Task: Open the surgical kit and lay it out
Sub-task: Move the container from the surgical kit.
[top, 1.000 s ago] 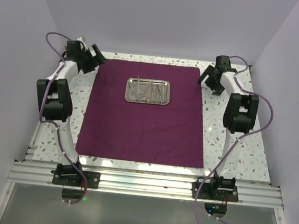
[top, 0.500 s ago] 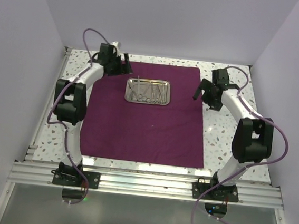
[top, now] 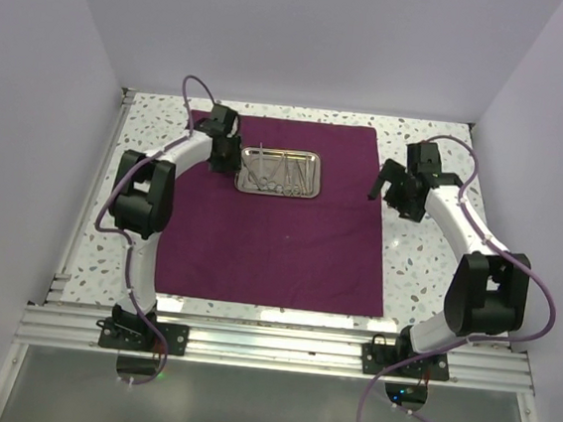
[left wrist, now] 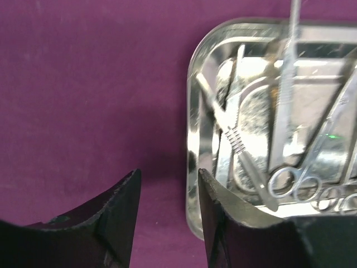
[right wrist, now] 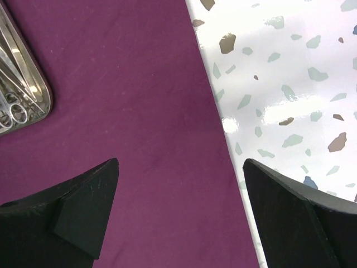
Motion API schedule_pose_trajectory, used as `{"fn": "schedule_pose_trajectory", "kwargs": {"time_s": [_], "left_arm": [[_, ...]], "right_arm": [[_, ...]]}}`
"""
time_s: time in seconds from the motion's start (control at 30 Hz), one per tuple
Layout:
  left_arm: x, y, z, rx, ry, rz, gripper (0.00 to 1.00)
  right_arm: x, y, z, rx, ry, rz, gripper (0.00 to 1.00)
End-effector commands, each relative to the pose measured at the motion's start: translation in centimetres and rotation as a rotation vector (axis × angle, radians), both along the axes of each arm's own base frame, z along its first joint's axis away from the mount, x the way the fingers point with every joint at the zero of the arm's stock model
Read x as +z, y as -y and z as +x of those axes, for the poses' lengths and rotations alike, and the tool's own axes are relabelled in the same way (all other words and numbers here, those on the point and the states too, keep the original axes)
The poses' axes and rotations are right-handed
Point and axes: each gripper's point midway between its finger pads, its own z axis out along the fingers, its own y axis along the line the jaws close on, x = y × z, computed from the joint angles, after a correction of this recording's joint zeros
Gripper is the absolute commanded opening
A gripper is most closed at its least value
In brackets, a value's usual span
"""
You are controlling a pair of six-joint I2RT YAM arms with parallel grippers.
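Observation:
The maroon cloth wrap (top: 269,235) lies spread flat on the table. The shiny steel tray (top: 278,172) stands on its far middle and holds several thin silver instruments (top: 277,173). My left gripper (top: 227,158) is open just left of the tray. In the left wrist view its jaws (left wrist: 167,178) hang over the cloth (left wrist: 89,95), the right jaw over the tray's left rim (left wrist: 193,139), with scissors and forceps (left wrist: 290,117) inside. My right gripper (top: 381,189) is open and empty over the cloth's right edge (right wrist: 220,139); the tray's corner (right wrist: 33,95) shows at the left.
The terrazzo table top (top: 436,266) borders the cloth on both sides. An aluminium rail (top: 269,344) runs along the near edge with both arm bases on it. White walls close in the left, right and back.
My left gripper has swung from the far left corner in to the tray's left side. My right gripper has moved nearer, from the far right corner to the cloth's right edge.

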Motion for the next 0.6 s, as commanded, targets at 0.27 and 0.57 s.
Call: {"fn": "schedule_pose_trajectory", "kwargs": {"time_s": [0.27, 0.57], "left_arm": [[1.2, 0.5, -0.9, -0.018, 0.022, 0.039, 0.3], [-0.3, 1.7, -1.3, -0.057, -0.019, 0.021, 0.0]], "right_arm": [[0.2, 0.2, -0.9, 0.018, -0.005, -0.009, 0.97], [-0.3, 0.5, -1.2, 0.02, -0.03, -0.028, 0.97]]}}
